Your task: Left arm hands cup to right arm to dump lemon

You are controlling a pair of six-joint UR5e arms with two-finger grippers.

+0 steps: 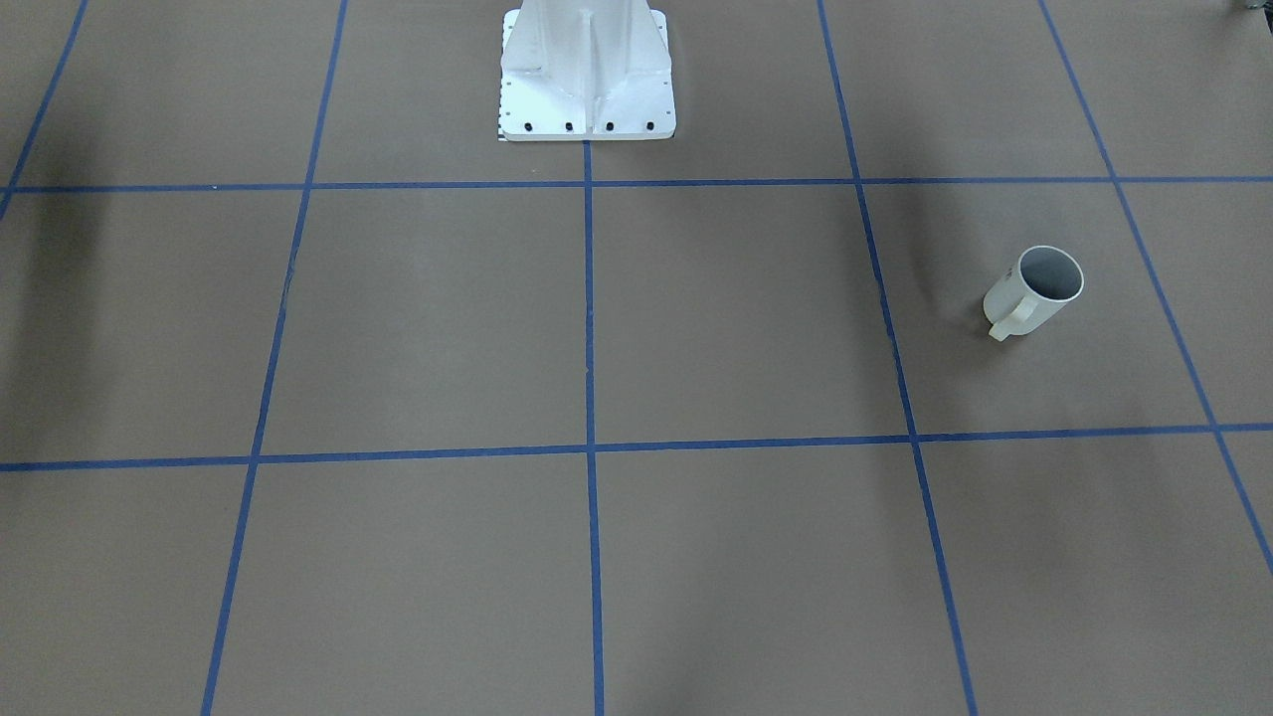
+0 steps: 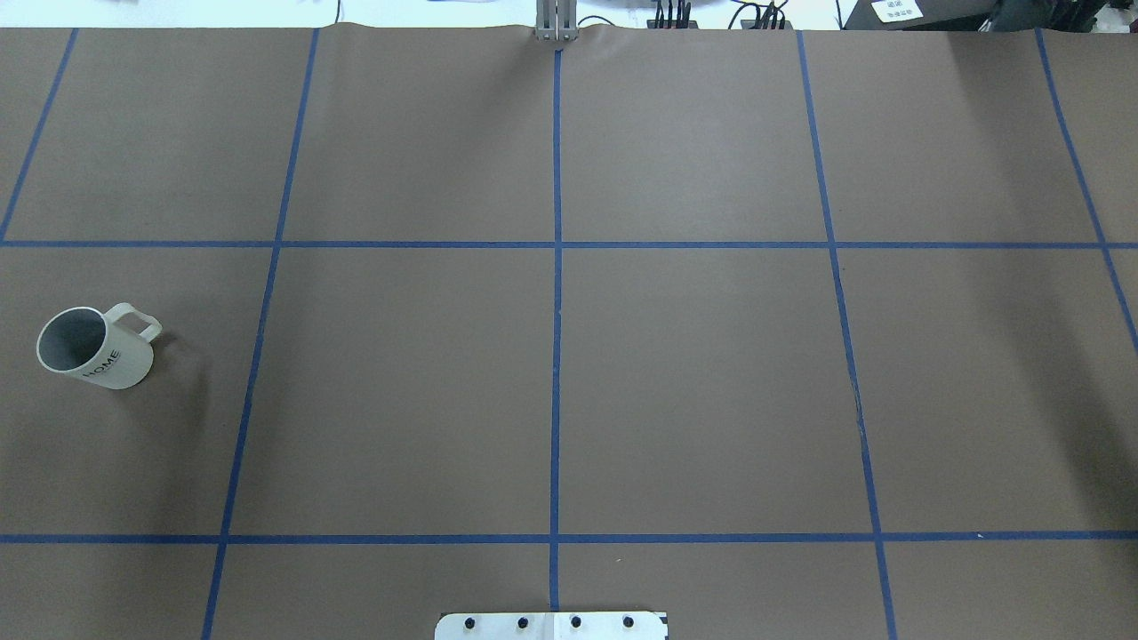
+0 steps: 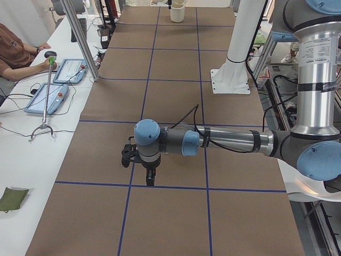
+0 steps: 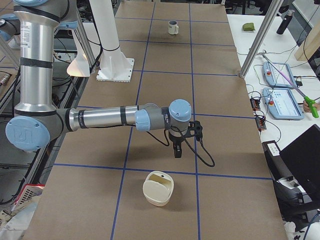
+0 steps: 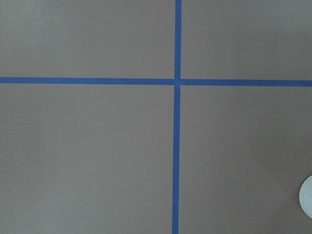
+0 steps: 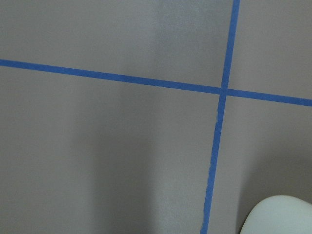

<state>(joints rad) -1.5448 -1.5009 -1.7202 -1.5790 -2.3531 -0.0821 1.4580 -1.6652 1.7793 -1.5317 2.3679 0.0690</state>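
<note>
The off-white cup (image 1: 1034, 288) stands upright on the brown table on my left side, with its handle toward the table's middle. It also shows in the overhead view (image 2: 93, 347) and, far off, in the exterior right view (image 4: 172, 27). Its inside looks grey, and no lemon shows in any view. The left gripper (image 3: 151, 180) hangs high above the table with its fingers pointing down, and the arm hides the cup in that view. The right gripper (image 4: 176, 151) hangs fingers down over the table's right end. Both show only in the side views, so I cannot tell whether they are open or shut.
A cream tub (image 4: 159, 189) sits on the table just beyond the right gripper, and its rim shows in the right wrist view (image 6: 282, 214). The white robot pedestal (image 1: 587, 80) stands at the middle of the table's back edge. Operators' desks with tablets (image 3: 53, 90) line the far side.
</note>
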